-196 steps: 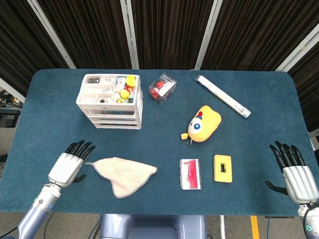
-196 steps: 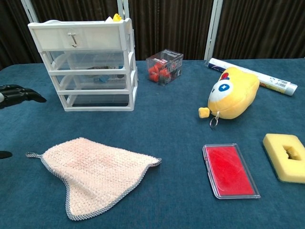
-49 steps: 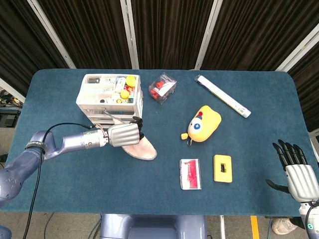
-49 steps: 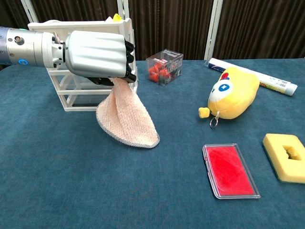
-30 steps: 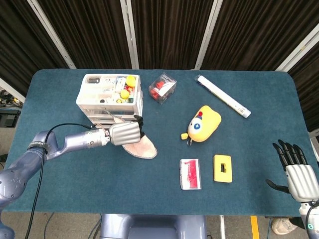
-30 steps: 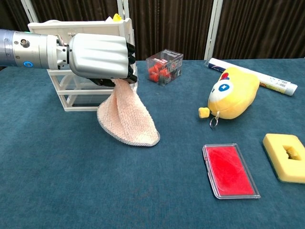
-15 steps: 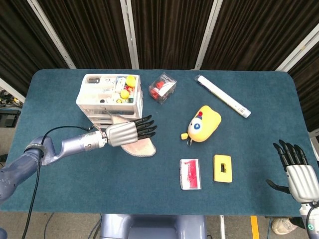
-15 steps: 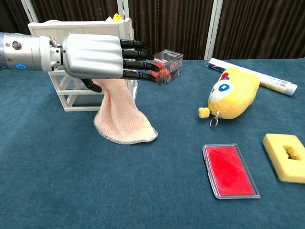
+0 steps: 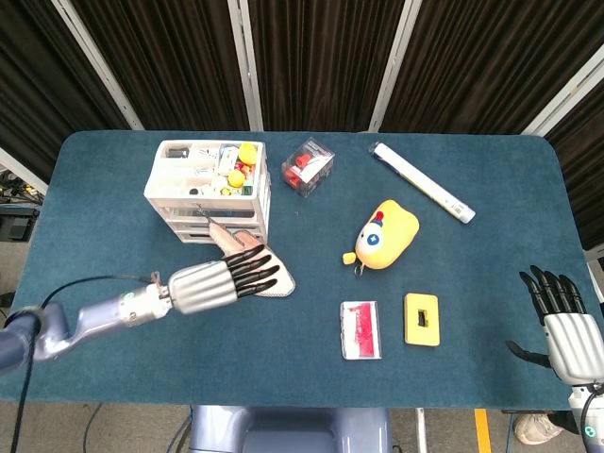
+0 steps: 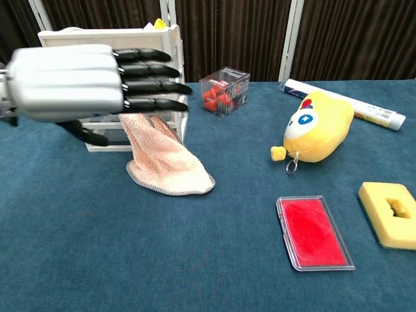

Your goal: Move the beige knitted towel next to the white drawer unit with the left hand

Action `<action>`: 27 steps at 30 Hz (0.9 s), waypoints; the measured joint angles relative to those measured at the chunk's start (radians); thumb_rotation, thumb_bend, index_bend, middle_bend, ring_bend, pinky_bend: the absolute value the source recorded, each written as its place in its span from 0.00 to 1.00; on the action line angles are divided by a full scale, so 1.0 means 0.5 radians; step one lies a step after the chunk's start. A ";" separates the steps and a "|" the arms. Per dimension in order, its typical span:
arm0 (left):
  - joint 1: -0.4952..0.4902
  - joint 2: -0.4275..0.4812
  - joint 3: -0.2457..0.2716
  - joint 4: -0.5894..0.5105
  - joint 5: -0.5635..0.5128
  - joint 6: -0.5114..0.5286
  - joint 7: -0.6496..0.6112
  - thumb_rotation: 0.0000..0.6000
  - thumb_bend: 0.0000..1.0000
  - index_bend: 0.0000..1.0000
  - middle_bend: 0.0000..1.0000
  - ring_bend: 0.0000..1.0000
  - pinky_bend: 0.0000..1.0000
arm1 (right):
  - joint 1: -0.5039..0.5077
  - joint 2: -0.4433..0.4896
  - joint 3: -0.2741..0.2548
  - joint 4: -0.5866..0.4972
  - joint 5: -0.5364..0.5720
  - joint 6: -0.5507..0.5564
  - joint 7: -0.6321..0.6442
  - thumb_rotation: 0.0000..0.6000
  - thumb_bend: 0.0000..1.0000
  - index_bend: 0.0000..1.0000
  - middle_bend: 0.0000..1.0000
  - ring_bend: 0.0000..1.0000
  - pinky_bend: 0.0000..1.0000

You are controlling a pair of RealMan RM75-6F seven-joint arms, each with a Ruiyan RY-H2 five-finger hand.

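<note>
**Towel parked by the drawers, left robot hand empty**

The left robot hand [image 9: 215, 283] has its fingers straight and spread, holding nothing. It sits just on the near-left side of the beige knitted towel [image 9: 260, 267], fingertips pointing over it toward the right. The towel lies bunched on the bench [image 9: 453, 283], one corner hanging from the hook on the front of the white drawer unit [image 9: 209, 192], so I'd say the placing is basically done and the next move is just pulling the arm clear.

The right robot hand [image 9: 569, 330] is way off at the far right edge, open and empty too, nowhere near the action.

The chest view shows the towel [image 10: 166, 162] hanging down in front of the drawers, while the head view shows its upper corner clear of the fingers. The head view is the only one showing the right hand.
</note>
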 measured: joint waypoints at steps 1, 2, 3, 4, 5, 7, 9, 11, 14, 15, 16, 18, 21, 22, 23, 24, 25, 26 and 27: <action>0.054 0.013 0.000 -0.041 -0.016 0.049 0.017 0.99 0.00 0.00 0.00 0.00 0.02 | 0.001 0.000 0.000 -0.001 -0.002 -0.001 -0.003 1.00 0.01 0.00 0.00 0.00 0.00; 0.109 0.025 0.001 -0.082 -0.034 0.099 0.032 0.98 0.00 0.00 0.00 0.00 0.02 | 0.002 0.000 -0.002 -0.001 -0.002 -0.005 -0.007 1.00 0.01 0.00 0.00 0.00 0.00; 0.187 0.040 0.003 -0.135 -0.058 0.163 0.052 0.98 0.00 0.00 0.00 0.00 0.02 | 0.002 -0.001 -0.003 -0.002 -0.002 -0.007 -0.011 1.00 0.01 0.00 0.00 0.00 0.00; 0.247 0.052 0.006 -0.175 -0.079 0.208 0.067 0.98 0.00 0.00 0.00 0.00 0.02 | 0.003 -0.001 -0.004 -0.003 -0.002 -0.010 -0.015 1.00 0.01 0.00 0.00 0.00 0.00; 0.308 0.064 0.009 -0.215 -0.102 0.251 0.082 0.97 0.00 0.00 0.00 0.00 0.02 | 0.003 -0.001 -0.005 -0.004 -0.001 -0.014 -0.023 1.00 0.01 0.00 0.00 0.00 0.00; 0.450 0.090 0.016 -0.312 -0.166 0.344 0.111 0.96 0.00 0.00 0.00 0.00 0.02 | 0.003 0.001 -0.006 -0.010 0.004 -0.019 -0.031 1.00 0.01 0.00 0.00 0.00 0.00; 0.590 0.116 0.023 -0.412 -0.242 0.431 0.126 0.96 0.00 0.00 0.00 0.00 0.02 | 0.002 0.002 -0.006 -0.016 0.011 -0.021 -0.038 1.00 0.01 0.00 0.00 0.00 0.00; 0.699 0.140 0.028 -0.487 -0.315 0.501 0.130 0.96 0.00 0.00 0.00 0.00 0.02 | 0.000 0.004 -0.006 -0.021 0.017 -0.023 -0.041 1.00 0.01 0.00 0.00 0.00 0.00; 0.863 0.181 0.034 -0.584 -0.442 0.586 0.115 0.95 0.00 0.00 0.00 0.00 0.00 | -0.004 0.006 -0.005 -0.028 0.022 -0.022 -0.050 1.00 0.01 0.00 0.00 0.00 0.00; 0.923 0.194 0.035 -0.622 -0.501 0.608 0.098 0.94 0.00 0.00 0.00 0.00 0.00 | -0.004 0.006 -0.005 -0.029 0.023 -0.022 -0.052 1.00 0.01 0.00 0.00 0.00 0.00; 0.966 0.202 0.034 -0.654 -0.547 0.620 0.082 0.94 0.00 0.00 0.00 0.00 0.00 | -0.004 0.005 -0.005 -0.029 0.023 -0.022 -0.053 1.00 0.01 0.00 0.00 0.00 0.00; 1.058 0.219 0.031 -0.737 -0.664 0.638 0.027 0.94 0.00 0.00 0.00 0.00 0.00 | -0.003 0.005 -0.005 -0.030 0.024 -0.025 -0.056 1.00 0.01 0.00 0.00 0.00 0.00; 1.160 0.245 0.021 -0.888 -0.854 0.638 -0.076 0.93 0.00 0.00 0.00 0.00 0.00 | -0.001 0.006 -0.006 -0.033 0.024 -0.030 -0.058 1.00 0.01 0.00 0.00 0.00 0.00; 1.186 0.255 0.016 -0.938 -0.911 0.633 -0.109 0.91 0.00 0.00 0.00 0.00 0.00 | -0.001 0.006 -0.006 -0.033 0.022 -0.029 -0.058 1.00 0.01 0.00 0.00 0.00 0.00; 1.216 0.266 0.012 -0.988 -0.967 0.628 -0.144 0.90 0.00 0.00 0.00 0.00 0.00 | -0.002 0.007 -0.007 -0.033 0.020 -0.028 -0.058 1.00 0.01 0.00 0.00 0.00 0.00; 1.258 0.281 0.006 -1.044 -1.036 0.619 -0.191 0.89 0.00 0.00 0.00 0.00 0.00 | -0.002 0.007 -0.008 -0.033 0.020 -0.028 -0.057 1.00 0.01 0.00 0.00 0.00 0.00; 1.291 0.293 0.001 -1.074 -1.076 0.612 -0.221 0.89 0.00 0.00 0.00 0.00 0.00 | -0.002 0.007 -0.008 -0.032 0.019 -0.029 -0.056 1.00 0.01 0.00 0.00 0.00 0.00; 1.322 0.305 -0.003 -1.091 -1.101 0.606 -0.241 0.88 0.00 0.00 0.00 0.00 0.00 | -0.001 0.007 -0.009 -0.031 0.017 -0.031 -0.056 1.00 0.01 0.00 0.00 0.00 0.00; 1.354 0.316 -0.009 -1.096 -1.112 0.601 -0.250 0.88 0.00 0.00 0.00 0.00 0.00 | 0.000 0.007 -0.010 -0.030 0.014 -0.033 -0.057 1.00 0.01 0.00 0.00 0.00 0.00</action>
